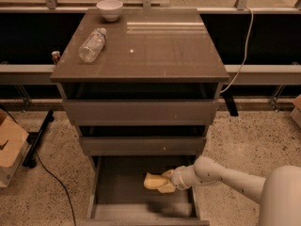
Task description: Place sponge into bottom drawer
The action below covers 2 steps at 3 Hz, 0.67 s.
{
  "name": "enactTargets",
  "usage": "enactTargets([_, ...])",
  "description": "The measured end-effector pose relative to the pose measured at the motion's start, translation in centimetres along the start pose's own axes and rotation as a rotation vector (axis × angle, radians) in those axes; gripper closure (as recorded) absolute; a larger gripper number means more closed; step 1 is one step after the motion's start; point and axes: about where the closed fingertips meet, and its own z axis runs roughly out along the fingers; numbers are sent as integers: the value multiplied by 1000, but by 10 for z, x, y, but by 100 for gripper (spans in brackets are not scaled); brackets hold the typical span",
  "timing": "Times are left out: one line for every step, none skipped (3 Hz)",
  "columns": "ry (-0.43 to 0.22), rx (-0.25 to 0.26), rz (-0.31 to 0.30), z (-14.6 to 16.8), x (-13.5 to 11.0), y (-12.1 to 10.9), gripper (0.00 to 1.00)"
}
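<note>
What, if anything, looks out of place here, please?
The clear bottle lies on its side on the cabinet top, rather than upright. Otherwise nothing odd: the pincer holds the sponge over the open bottom drawer.

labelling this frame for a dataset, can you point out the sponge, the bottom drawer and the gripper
sponge (151, 181), camera view, middle of its pale yellow face.
bottom drawer (117, 180), camera view, bare grey floor left of the sponge.
gripper (166, 181), camera view, between its jaws, over the drawer at the sponge's right end.

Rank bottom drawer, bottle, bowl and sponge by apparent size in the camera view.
Largest: bottom drawer; bottle; then bowl and sponge, too alike to rank, the sponge being nearer. The pincer holds it over the drawer.
</note>
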Motion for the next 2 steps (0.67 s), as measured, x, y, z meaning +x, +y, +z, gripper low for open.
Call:
enactTargets([-3,-6,34,30,30,-12,100])
enactTargets([-6,-17,87,57,61,-20,100])
